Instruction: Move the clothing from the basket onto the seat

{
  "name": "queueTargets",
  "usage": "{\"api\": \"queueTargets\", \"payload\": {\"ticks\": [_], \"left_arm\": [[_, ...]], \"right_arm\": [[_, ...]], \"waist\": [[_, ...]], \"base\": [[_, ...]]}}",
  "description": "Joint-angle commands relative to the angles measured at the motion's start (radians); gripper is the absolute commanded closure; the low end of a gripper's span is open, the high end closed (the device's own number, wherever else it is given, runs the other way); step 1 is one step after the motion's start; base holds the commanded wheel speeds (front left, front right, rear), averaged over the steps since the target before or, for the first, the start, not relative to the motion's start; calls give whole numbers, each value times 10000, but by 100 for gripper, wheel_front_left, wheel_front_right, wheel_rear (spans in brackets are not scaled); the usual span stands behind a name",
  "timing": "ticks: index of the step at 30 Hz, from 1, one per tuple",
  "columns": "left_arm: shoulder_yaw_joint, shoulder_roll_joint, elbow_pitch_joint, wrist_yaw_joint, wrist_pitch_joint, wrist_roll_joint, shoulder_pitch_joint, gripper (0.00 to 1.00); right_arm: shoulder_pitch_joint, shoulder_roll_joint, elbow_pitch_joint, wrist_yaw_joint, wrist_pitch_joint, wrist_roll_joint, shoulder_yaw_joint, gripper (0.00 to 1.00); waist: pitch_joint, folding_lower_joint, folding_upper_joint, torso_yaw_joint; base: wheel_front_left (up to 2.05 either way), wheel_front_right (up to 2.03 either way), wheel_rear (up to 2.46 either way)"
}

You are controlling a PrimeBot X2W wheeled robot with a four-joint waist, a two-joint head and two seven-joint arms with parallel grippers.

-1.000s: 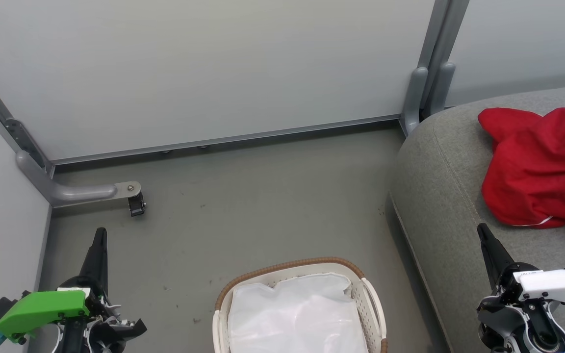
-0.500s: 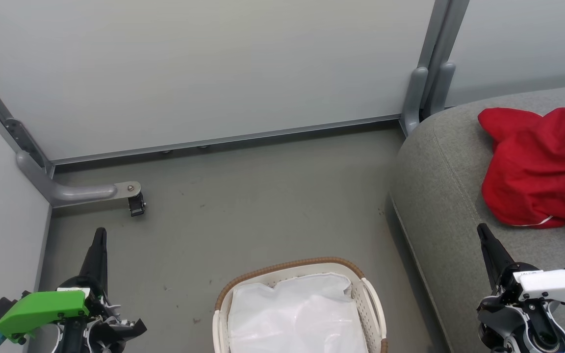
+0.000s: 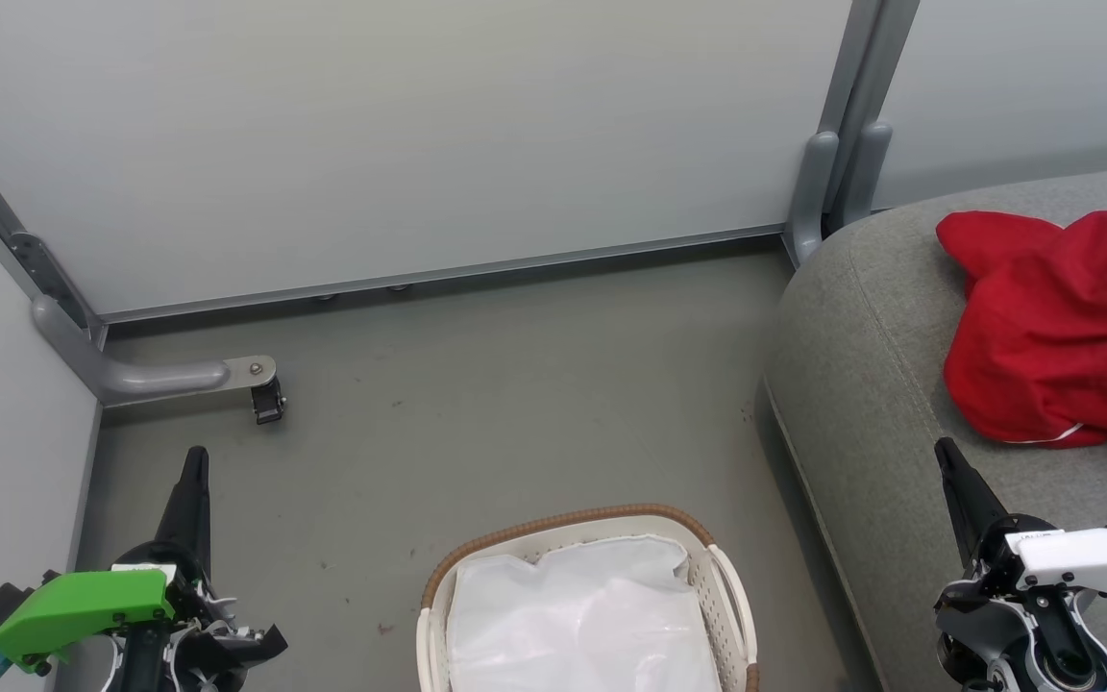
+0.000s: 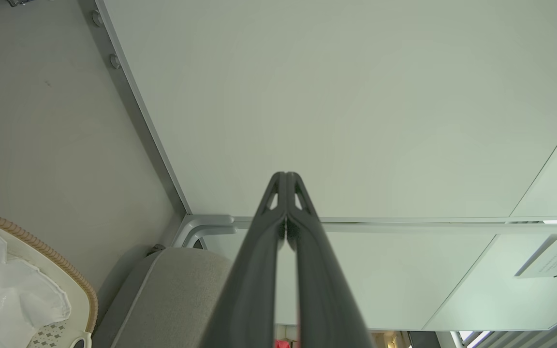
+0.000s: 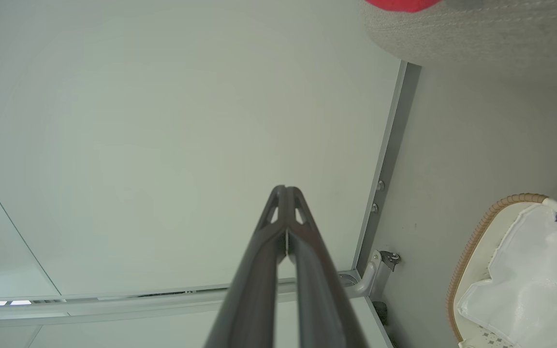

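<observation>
The left gripper [image 3: 195, 461] and right gripper [image 3: 946, 454] sit low on either side of the basket [image 3: 568, 524], pointing forward, jaws pressed together on nothing. The clothing [image 3: 1053, 327] lies heaped on the seat [image 3: 861, 384].

Partitioned robot test bay: pale panels [image 3: 419, 144] on grey metal frames [image 3: 815, 192] enclose a grey floor [image 3: 515, 404], sofa seat [image 3: 861, 384] at right.

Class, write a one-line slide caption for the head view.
Red clothing lies on the grey seat; the basket holds its white liner; left gripper and right gripper rest shut, empty.
</observation>
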Motion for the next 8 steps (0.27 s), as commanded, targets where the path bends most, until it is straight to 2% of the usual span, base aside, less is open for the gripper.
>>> {"api": "queueTargets", "payload": {"ticks": [1, 8], "left_arm": [[43, 12, -6, -32, 51, 80, -110, 100], [52, 4, -7, -32, 63, 85, -111, 100]], "right_arm": [[-84, -53, -35, 0, 25, 38, -20, 100], [-84, -53, -35, 0, 25, 39, -19, 100]], "waist": [[0, 0, 49, 0], [0, 0, 49, 0]], "base": [[0, 0, 0], [0, 0, 0]]}}
